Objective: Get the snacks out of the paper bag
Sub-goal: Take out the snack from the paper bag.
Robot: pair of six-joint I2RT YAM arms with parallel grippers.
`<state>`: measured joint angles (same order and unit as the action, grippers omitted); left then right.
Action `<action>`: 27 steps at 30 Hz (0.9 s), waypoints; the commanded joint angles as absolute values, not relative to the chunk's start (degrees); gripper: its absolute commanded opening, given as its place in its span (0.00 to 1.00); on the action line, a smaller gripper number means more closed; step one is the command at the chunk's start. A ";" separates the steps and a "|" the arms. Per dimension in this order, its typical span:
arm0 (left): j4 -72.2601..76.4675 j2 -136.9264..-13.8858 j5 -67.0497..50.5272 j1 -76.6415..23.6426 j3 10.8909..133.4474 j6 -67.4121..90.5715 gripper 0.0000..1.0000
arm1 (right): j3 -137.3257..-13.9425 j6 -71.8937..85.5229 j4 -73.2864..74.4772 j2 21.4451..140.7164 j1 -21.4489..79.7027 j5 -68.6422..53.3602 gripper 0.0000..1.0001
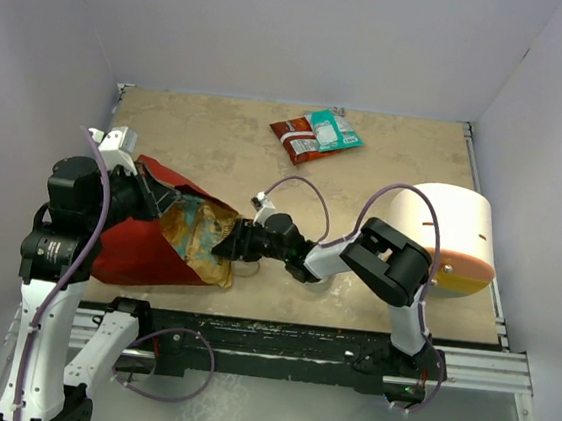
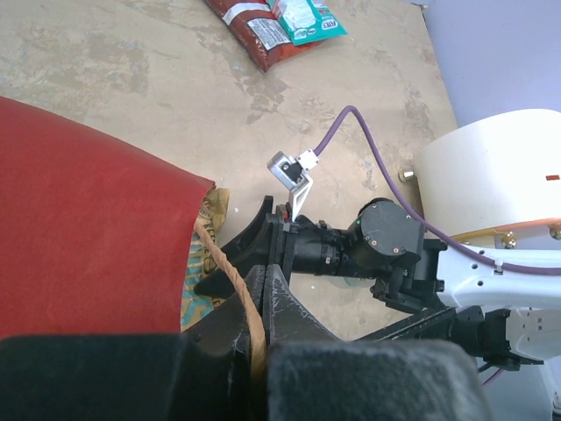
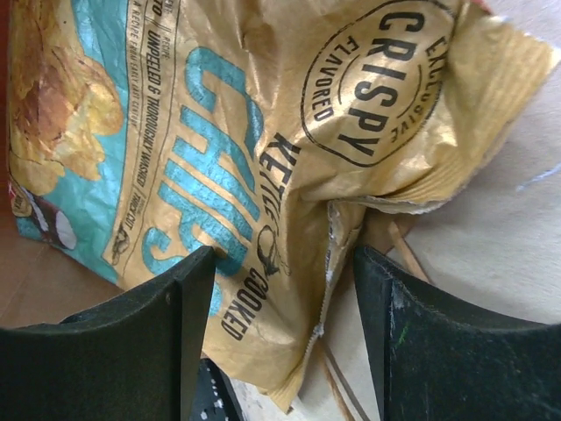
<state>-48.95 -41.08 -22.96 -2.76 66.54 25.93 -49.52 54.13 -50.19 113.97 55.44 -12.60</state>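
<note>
The red paper bag (image 1: 132, 245) lies on its side at the left, mouth toward the right. My left gripper (image 1: 159, 198) is shut on its twine loop handle (image 2: 248, 320), close beside the red wall (image 2: 88, 237). A golden-tan snack packet with teal lettering (image 1: 196, 234) pokes out of the mouth. My right gripper (image 1: 225, 242) is at that packet. In the right wrist view its fingers (image 3: 166, 307) stand apart, open, with the packet's crumpled lower corner (image 3: 280, 289) between them. Two more snacks lie at the back of the table, an orange-brown one (image 1: 294, 138) and a teal one (image 1: 334, 131).
A large cream-white cylinder with an orange base (image 1: 451, 238) lies at the right, next to my right arm's elbow (image 1: 391, 262). The table's front rail (image 1: 298, 338) runs below both arms. White walls close in the back and sides.
</note>
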 commanded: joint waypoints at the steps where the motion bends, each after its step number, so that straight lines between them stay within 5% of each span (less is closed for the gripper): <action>1: -46.06 -40.24 -24.43 -2.81 67.50 25.97 0.00 | -52.31 57.07 -54.38 116.11 56.47 -12.83 0.66; 10: -45.71 -40.84 -24.59 -2.81 66.49 26.19 0.00 | -56.02 58.90 -55.68 118.46 57.04 -11.70 0.50; 23: -47.01 -40.22 -21.34 -2.81 68.43 25.02 0.00 | -50.98 55.84 -55.91 107.52 57.03 -9.04 0.01; 27: -49.44 -40.36 -18.09 -2.81 71.00 22.60 0.00 | -48.44 54.20 -55.21 102.03 57.01 -8.26 0.00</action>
